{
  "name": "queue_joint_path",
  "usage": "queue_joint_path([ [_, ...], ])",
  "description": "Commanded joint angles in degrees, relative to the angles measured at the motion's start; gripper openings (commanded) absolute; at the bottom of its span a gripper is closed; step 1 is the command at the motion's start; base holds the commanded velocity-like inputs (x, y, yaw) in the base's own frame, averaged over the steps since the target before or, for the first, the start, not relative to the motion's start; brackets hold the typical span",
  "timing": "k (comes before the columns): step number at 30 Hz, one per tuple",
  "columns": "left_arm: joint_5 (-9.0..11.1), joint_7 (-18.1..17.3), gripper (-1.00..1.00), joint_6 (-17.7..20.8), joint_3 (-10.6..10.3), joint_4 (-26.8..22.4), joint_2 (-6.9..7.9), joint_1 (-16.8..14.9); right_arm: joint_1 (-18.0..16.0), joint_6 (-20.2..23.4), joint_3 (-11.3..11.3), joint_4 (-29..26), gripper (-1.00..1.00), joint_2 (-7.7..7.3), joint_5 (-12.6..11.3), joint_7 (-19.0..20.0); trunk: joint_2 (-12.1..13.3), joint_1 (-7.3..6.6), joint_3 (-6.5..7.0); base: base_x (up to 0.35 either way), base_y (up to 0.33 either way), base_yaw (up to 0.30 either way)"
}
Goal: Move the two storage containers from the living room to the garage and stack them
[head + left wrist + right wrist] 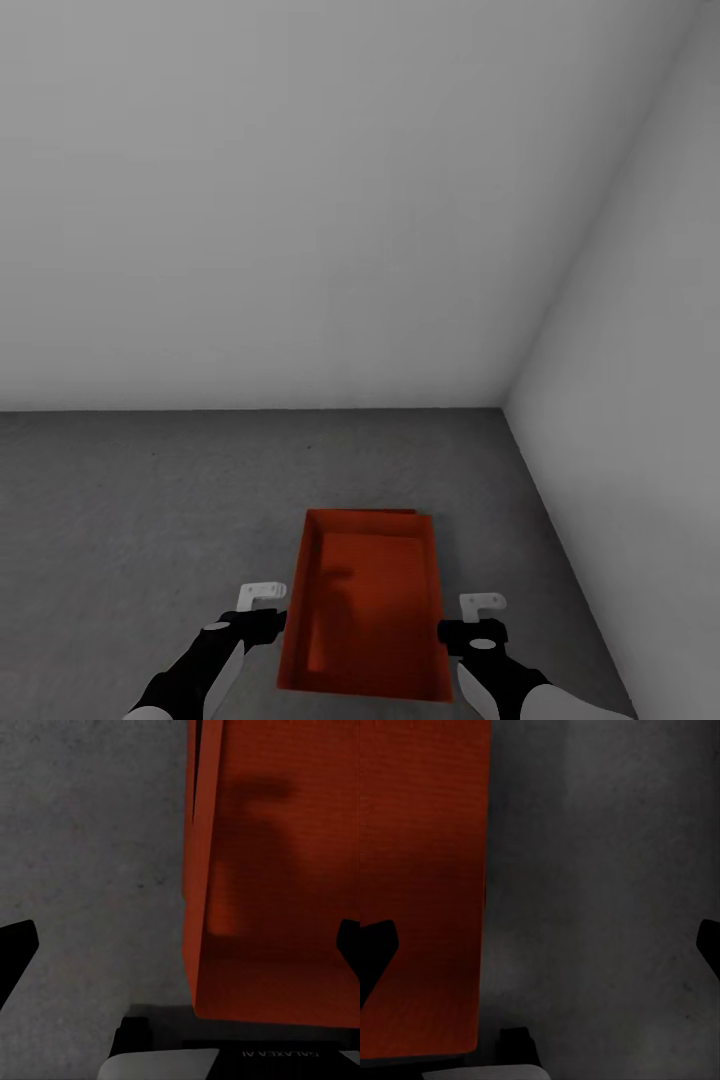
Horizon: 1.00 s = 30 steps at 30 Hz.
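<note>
Already the scene was the garage: plain grey-white walls (300,200) met in a corner above the dark concrete floor (150,500). An orange-red storage container (365,600) sat low between the two arms, and behind its far rim a second orange edge (400,513) peeked out, which suggested the other container lay nested beneath it, though the frames could not settle that. The left gripper (262,603) stood just beside the container's left wall and the right gripper (483,612) just beside its right wall; both wrist views showed dark fingertips spread wide, holding nothing, with the container wall between the left pair. By my judgement the stacking was done or nearly so, leaving only the arms to draw clear.
</note>
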Motion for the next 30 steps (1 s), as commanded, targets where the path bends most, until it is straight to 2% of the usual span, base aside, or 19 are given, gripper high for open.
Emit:
queue_joint_path([
  [1,0.3,0.2,1.0,0.3,-0.1,-0.1,0.0,0.0,0.0,-0.2,0.4,0.0,1.0,0.0,-0.6,-0.2,0.0,0.01,-0.05,0.0,0.0,0.0],
  [30,0.3,0.2,1.0,0.3,0.1,-0.1,0.0,0.0,0.0,-0.3,0.4,0.0,1.0,0.0,-0.6,-0.3,0.0,0.01,-0.05,0.0,0.0,0.0],
])
